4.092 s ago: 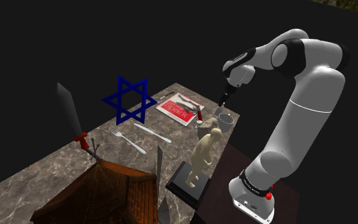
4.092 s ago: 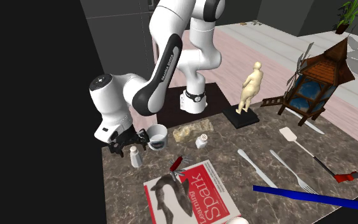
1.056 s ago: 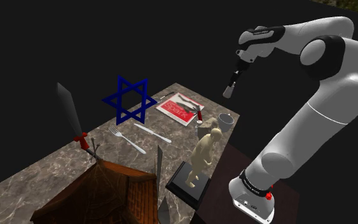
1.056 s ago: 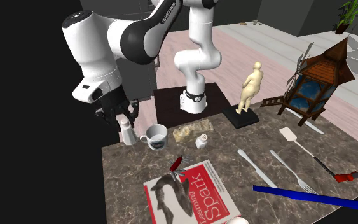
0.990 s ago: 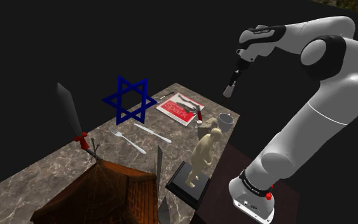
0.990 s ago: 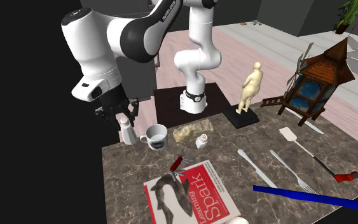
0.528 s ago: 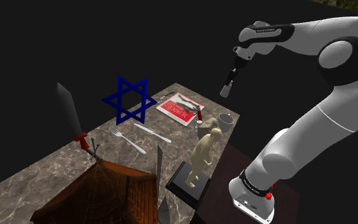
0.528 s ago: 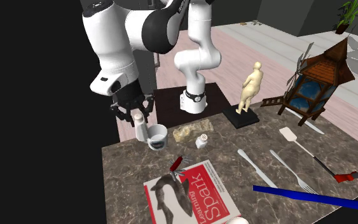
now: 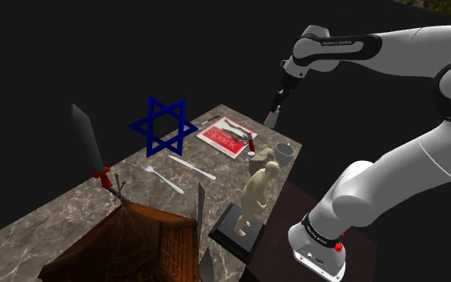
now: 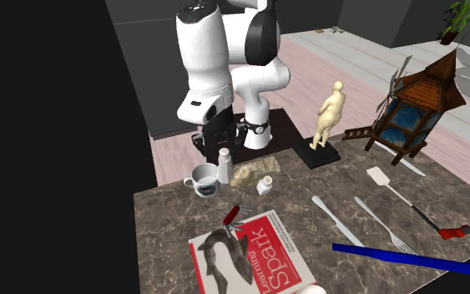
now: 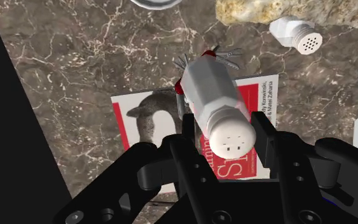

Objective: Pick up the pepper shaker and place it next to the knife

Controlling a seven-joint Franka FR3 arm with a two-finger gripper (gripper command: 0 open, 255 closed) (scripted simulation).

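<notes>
White pepper shaker [image 9: 270, 119] hangs high over the counter's [image 9: 55, 216] far end in the shoulder view. Second exterior view: carry it upright toward the knife [image 10: 337, 220] at that view's right. Wrist view: the pincer [image 11: 225, 126] grips its capped end; lower gently.

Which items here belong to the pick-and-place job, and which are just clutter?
Job:
gripper
pepper shaker, clasped in its fingers
table knife

Clutter:
mug
book
standing shaker
fork
figurine
windmill model
blue star
</notes>
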